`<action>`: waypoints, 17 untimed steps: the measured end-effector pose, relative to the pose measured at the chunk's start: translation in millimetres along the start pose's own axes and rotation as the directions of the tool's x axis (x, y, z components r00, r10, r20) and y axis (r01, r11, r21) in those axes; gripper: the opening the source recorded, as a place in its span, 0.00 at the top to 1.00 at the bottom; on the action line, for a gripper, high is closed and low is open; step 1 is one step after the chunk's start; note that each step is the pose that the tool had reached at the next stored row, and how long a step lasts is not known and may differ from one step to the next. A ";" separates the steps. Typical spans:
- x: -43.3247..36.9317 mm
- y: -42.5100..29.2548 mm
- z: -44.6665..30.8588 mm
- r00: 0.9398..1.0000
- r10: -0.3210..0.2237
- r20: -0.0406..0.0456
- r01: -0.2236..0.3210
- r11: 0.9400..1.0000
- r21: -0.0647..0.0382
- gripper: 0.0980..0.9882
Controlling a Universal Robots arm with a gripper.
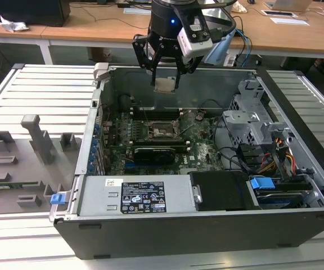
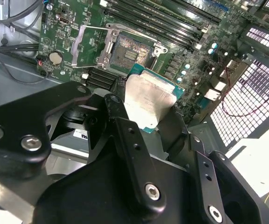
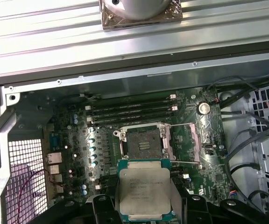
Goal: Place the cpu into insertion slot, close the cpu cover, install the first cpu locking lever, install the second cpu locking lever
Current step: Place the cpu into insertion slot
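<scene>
The black claw (image 1: 166,81), upper centre of the exterior view, is clamped on the flat, square, silver-topped cpu (image 3: 144,191), above the open grey computer case (image 1: 207,230). The square black insertion slot (image 3: 143,142) lies bare mid-frame. Placing seems in hand; seating calls for squaring chip over socket.

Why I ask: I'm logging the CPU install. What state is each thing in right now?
gripper: shut on the cpu, above the open case.
cpu: held in the air, not yet in the slot.
insertion slot: uncovered and empty.
cpu cover: swung open beside the slot.
computer case: side open, board exposed.
</scene>
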State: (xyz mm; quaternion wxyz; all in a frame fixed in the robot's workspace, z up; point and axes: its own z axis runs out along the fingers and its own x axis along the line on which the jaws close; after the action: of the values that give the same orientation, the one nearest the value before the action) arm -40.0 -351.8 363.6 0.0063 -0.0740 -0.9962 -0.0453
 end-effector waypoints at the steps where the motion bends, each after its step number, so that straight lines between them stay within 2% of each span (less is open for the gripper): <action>1: 0.0 0.0 0.0 1.000 0.003 0.000 -0.003 1.000 0.000 0.52; 17: 0.0 0.0 0.0 0.999 0.039 0.003 -0.039 0.999 -0.001 0.52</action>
State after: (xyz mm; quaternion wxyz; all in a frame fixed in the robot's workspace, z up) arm -39.9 -351.8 363.6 0.0054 -0.0936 -0.9946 -0.0454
